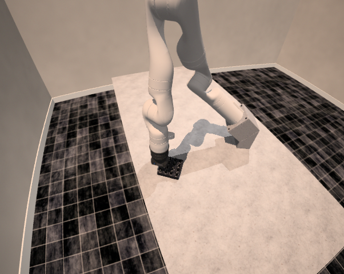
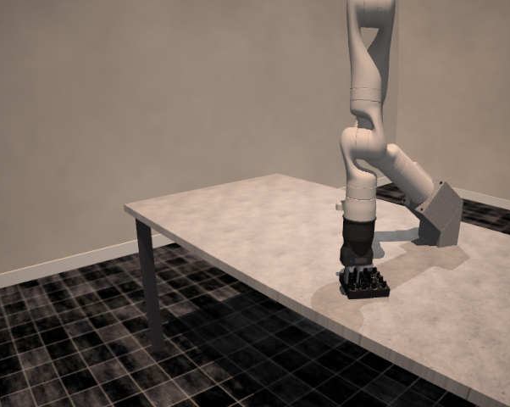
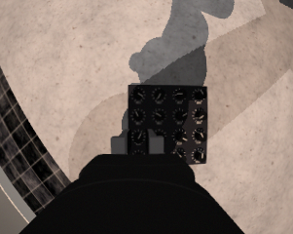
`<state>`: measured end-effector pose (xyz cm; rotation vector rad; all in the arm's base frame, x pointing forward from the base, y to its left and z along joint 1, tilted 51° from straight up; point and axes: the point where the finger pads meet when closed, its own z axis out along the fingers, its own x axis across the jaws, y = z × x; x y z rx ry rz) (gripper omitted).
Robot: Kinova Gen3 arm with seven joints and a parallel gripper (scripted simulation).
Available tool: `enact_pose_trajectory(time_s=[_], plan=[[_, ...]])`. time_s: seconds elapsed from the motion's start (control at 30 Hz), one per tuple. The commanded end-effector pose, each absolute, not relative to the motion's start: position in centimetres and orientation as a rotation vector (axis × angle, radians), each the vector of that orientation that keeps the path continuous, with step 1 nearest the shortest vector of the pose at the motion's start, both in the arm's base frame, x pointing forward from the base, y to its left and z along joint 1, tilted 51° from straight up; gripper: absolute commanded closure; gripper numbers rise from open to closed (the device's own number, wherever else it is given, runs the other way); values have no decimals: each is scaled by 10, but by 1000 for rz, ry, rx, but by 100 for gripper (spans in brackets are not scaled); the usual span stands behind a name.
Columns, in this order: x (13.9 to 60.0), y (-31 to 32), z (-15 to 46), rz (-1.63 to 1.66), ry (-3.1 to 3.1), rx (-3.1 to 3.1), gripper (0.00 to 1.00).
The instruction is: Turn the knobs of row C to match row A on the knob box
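Knob box [image 1: 168, 177] [image 2: 368, 294] [image 3: 167, 86]: lower middle of the top view, lower right of the exterior view, standing flat on the table [image 1: 225, 212] [image 2: 246, 227] [image 3: 63, 58]. Gripper [image 1: 163, 165] [image 2: 352, 276] [image 3: 138, 137] points down over the box's left side in the wrist view.

Fingers partway open, one on each side of the left column; visible gaps flank the column's third knob from the top [image 3: 138, 136]. No grip seen. Contact lower down is hidden, as is much of the knob below it. Printed names too small to read here; row letters not confirmed.

Handling, by judgement: knobs stiff and hard, small, probably smooth enough to slip under a light pinch. Box looks compact and perhaps light; a sideways push might slide it, a lift while pinching might tip it off its feet. Best hold: opposite sides of one knob's upright wall, centred on its axis, pads below the top but clear of the panel. Turn about that axis only, gently near the end stops, never across the wide gap. Neighbours stand close; a wide opening or a swinging finger could nudge them. Open just enough to release, then rise straight.
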<state>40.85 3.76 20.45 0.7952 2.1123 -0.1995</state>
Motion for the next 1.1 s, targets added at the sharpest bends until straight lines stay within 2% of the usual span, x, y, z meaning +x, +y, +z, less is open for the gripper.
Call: enact_pose_trajectory(time_s=[0.0, 0.73, 0.77, 1.07], plan=[[409, 38, 203, -197, 2111, 795, 54], [409, 38, 203, -197, 2111, 795, 54], [409, 38, 203, -197, 2111, 795, 70], [409, 38, 203, -197, 2111, 795, 70]])
